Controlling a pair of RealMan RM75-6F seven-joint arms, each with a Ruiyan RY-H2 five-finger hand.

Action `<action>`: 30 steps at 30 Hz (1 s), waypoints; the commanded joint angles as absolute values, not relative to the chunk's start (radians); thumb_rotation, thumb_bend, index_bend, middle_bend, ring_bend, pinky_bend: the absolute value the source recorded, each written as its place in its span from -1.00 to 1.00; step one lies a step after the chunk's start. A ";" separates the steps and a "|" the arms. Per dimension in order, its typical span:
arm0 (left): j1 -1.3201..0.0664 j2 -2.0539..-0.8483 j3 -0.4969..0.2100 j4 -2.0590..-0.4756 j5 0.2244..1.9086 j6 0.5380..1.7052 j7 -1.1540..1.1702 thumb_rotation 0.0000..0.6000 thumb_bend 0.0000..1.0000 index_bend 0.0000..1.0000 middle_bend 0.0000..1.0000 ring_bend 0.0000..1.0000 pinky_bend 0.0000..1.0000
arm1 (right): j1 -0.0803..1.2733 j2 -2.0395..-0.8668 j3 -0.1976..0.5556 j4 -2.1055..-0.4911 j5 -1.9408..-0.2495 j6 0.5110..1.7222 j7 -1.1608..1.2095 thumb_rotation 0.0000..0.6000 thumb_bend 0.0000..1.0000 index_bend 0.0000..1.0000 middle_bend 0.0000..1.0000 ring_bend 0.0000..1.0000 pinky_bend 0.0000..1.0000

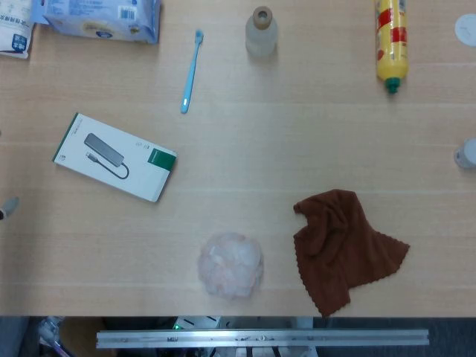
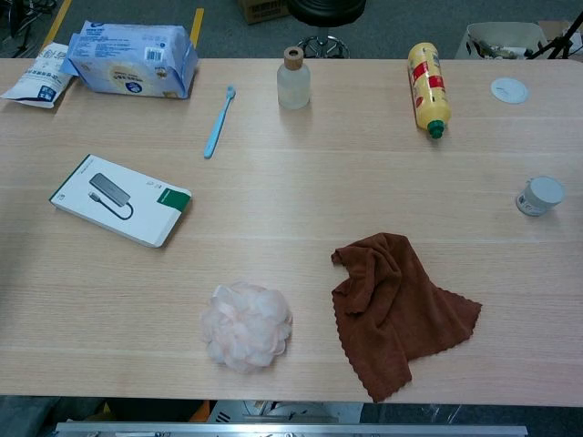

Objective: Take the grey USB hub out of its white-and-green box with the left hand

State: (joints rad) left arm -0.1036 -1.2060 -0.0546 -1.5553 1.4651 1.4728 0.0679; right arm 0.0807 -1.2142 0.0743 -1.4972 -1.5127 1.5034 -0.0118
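Viewing the table (image 2: 301,196), we find the white-and-green box (image 2: 120,200) flat and closed, long axis diagonal, green end toward lower right; of the hands only the left one's tip appears, so we cannot tell their state.

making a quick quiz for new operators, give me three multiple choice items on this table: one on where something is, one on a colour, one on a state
1. Where does the white-and-green box lie?
A. on the left part of the table
B. under the brown cloth
C. beside the yellow bottle

2. What colour is the toothbrush?
A. red
B. light blue
C. black

3. What state is the box in?
A. torn in half
B. standing on end
C. lying flat and closed, untouched

Answers:
1 A: it sits left of the pink bath sponge, far from the brown cloth and the yellow bottle.
2 B: handle and head are light blue.
3 C: its printed face is up, no hand on it.
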 commanded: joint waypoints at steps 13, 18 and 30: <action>-0.106 -1.208 -0.047 -1.558 1.473 1.466 0.076 1.00 -1.00 -0.66 -1.00 -1.00 -0.63 | 0.085 -1.222 0.084 -1.476 -1.510 1.507 0.011 1.00 -1.00 -0.30 -0.53 -0.86 -0.73; -0.122 -1.210 -0.039 -1.547 1.496 1.445 0.067 1.00 -1.00 -0.68 -1.00 -1.00 -0.63 | 0.100 -1.216 0.095 -1.484 -1.511 1.500 -0.010 1.00 -1.00 -0.30 -0.53 -0.86 -0.72; -0.209 -1.182 -0.006 -1.513 1.554 1.306 -0.002 1.00 -1.00 -0.89 -1.00 -1.00 -0.63 | 0.136 -1.153 0.139 -1.627 -1.461 1.462 -0.132 1.00 -1.00 -0.30 -0.53 -0.86 -0.66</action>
State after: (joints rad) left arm -0.1907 -1.1840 -0.0098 -1.5253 1.5462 1.3289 0.0096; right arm 0.1297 -1.1585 0.1334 -1.6204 -1.4657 1.4680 -0.1250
